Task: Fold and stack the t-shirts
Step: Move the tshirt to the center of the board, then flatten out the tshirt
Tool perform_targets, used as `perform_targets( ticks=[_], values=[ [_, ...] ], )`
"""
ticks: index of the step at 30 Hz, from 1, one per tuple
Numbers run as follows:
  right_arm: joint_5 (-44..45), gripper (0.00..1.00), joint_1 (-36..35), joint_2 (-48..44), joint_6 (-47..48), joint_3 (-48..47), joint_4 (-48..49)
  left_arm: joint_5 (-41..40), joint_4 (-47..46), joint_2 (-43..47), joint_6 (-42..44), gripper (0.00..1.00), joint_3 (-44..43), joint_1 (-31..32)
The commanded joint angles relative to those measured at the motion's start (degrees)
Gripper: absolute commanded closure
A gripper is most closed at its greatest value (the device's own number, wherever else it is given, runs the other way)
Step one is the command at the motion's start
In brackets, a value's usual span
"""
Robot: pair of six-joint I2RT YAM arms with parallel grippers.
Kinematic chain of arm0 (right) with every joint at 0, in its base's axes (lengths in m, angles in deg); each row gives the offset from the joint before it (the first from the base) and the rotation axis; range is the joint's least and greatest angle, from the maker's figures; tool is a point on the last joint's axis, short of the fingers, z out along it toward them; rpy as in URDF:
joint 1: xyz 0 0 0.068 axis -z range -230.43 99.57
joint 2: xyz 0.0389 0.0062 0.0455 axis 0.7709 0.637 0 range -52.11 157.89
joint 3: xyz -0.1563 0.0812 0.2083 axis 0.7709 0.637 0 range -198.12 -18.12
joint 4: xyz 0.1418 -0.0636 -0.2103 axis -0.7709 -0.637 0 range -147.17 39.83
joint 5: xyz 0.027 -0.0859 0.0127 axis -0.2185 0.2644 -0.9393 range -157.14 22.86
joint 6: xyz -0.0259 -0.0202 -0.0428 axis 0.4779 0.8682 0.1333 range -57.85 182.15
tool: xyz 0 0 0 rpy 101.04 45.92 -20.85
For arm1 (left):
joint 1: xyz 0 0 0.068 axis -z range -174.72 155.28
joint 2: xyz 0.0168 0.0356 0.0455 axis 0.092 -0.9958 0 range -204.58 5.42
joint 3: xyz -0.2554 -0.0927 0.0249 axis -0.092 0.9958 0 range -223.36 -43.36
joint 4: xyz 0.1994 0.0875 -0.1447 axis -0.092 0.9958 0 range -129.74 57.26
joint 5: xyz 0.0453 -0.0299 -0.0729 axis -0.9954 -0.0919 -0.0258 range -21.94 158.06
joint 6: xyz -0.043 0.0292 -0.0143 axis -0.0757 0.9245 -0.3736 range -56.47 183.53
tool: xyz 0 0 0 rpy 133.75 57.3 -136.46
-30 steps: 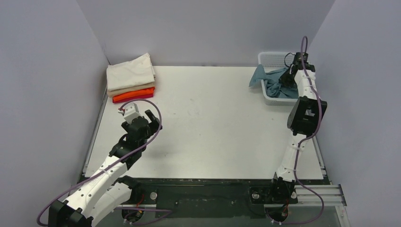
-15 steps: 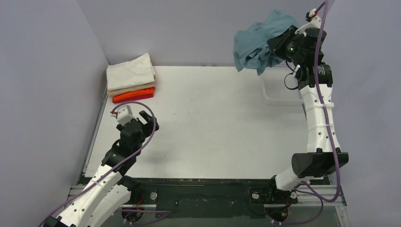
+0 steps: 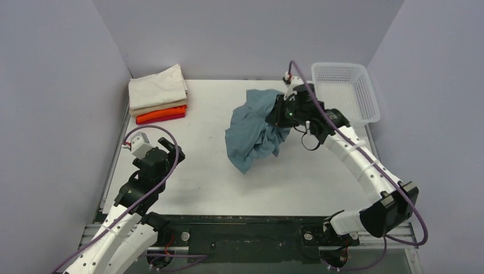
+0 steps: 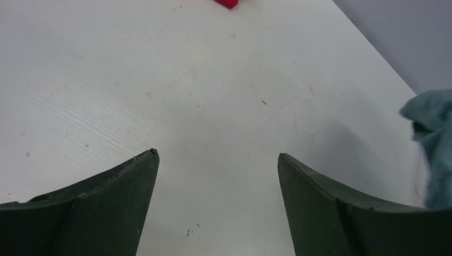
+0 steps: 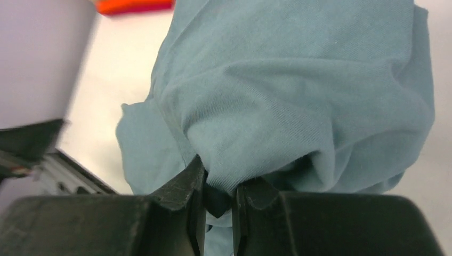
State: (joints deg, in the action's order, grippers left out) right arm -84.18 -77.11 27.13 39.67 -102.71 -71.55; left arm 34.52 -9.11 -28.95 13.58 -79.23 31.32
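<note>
The teal-blue t-shirt hangs bunched over the middle of the table, held up by my right gripper, which is shut on a fold of it. The right wrist view shows the cloth pinched between my right gripper. A stack of folded t-shirts stands at the back left: cream on top, tan, then orange and red at the bottom. My left gripper is open and empty above the table's left side, also shown in the left wrist view.
A white mesh basket stands at the back right, with nothing showing in it. Purple-grey walls enclose the table on three sides. A red corner of the stack and the teal shirt's edge show in the left wrist view.
My right gripper pulled the teal shirt out of the basket, lifted it high at the back, then carried it left and down over the table's middle. My left arm barely moved.
</note>
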Motion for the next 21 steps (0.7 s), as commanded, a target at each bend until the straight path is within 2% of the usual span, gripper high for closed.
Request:
perform_targets(
  ticks=[1, 2, 4, 5, 7, 12, 16, 21],
  values=[
    [14.5, 0.96, -4.7, 1.1, -2.9, 18.1, 11.4, 1.7, 2.3, 0.6, -2.5, 0.07, -0.8, -0.3],
    [15.4, 0.86, -5.5, 3.1, -4.0, 19.7, 11.9, 2.5, 1.8, 0.6, -2.3, 0.07, -0.2, -0.4],
    [17.6, 0.47, -6.1, 5.8, -7.2, 22.7, 11.3, 5.5, 0.6, 0.1, -1.0, 0.07, 0.4, -0.3],
    [19.4, 0.19, -6.3, 6.1, -8.2, 24.0, 10.9, 8.5, 0.0, -0.1, 0.4, 0.07, 0.9, -0.3],
    [22.2, 0.07, -6.6, 4.7, -9.0, 26.0, 10.3, 14.5, -2.6, -1.3, 2.7, 0.07, 1.9, -0.3],
    [29.7, 0.04, -6.3, -7.5, -10.2, 29.7, 7.1, 33.4, -13.7, -8.6, 5.5, 0.07, 5.0, 1.0],
    [32.7, 0.03, -4.9, -14.1, -9.8, 31.2, 1.8, 38.5, -21.2, -17.3, 4.4, 0.07, 5.7, 6.4],
    [32.9, 0.03, -2.3, -20.5, -12.5, 37.1, -1.7, 38.7, -27.3, -28.6, 4.2, 0.10, 4.2, 14.8]
  ],
)
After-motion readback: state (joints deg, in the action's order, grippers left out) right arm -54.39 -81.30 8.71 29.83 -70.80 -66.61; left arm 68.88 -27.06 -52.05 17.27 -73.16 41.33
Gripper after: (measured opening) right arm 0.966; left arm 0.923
